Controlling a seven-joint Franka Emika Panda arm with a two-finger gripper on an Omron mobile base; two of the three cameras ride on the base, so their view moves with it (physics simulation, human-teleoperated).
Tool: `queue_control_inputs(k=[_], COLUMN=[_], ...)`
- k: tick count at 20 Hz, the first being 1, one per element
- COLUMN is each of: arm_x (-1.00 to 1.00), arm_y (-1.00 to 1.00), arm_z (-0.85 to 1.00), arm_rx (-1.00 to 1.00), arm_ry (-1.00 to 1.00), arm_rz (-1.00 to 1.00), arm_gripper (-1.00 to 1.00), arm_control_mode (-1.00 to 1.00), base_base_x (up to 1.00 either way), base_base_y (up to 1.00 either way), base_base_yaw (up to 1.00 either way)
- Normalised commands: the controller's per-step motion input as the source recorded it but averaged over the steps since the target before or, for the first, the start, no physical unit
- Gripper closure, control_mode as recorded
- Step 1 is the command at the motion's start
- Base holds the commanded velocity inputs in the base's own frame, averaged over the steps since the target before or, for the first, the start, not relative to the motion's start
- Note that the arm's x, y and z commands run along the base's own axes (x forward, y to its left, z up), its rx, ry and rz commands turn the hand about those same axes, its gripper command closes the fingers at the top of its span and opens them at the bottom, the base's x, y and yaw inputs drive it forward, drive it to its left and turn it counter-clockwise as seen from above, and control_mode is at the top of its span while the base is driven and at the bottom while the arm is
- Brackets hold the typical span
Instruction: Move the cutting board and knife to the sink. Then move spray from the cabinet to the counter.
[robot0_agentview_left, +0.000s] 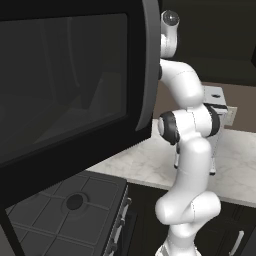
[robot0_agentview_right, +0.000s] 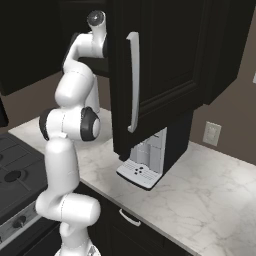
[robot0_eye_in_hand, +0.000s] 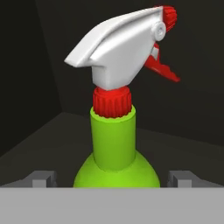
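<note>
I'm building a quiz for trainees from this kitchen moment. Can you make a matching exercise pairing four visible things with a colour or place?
Things:
1. spray bottle body
2. spray trigger
3. coffee machine
4. cabinet door handle

Descriptions:
A. red
B. silver, upright on a dark door
C. bright green, between the open tool's fingertips
D. standing on the marble counter under the cabinet

Pairs: 1-C, 2-A, 3-D, 4-B

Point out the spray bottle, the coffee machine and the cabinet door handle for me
spray bottle (robot0_eye_in_hand: 113, 144): hand view, on its green neck.
coffee machine (robot0_agentview_right: 145, 162): right base view, on its pale front under the cabinet.
cabinet door handle (robot0_agentview_right: 133, 80): right base view, midway along the silver bar.
</note>
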Motion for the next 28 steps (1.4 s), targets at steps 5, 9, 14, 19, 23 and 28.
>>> queue_control_inputs(k=[5, 9, 14, 19, 23, 28], arm_x=[0.14, 0.12, 0.12, 0.13, 0.07, 0.07], arm_y=[-0.02, -0.01, 0.0, 0.0, 0.0, -0.01], arm_z=[0.0, 0.0, -0.02, -0.03, -0.03, -0.05], arm_rx=[0.0, 0.0, 0.0, 0.0, 0.0, 0.0], arm_ry=[0.0, 0.0, 0.01, 0.02, 0.0, 0.01], arm_rz=[0.0, 0.0, -0.01, 0.0, 0.0, 0.0], arm_gripper=[-1.0, -1.0, -1.0, -1.0, 1.0, 1.0], arm_control_mode=[-1.0, -1.0, -1.0, -1.0, -1.0, -1.0], base_base_x=[0.0, 0.0, 0.0, 0.0, 0.0, 0.0], base_base_y=[0.0, 0.0, 0.0, 0.0, 0.0, 0.0], base_base_yaw=[0.0, 0.0, 0.0, 0.0, 0.0, 0.0])
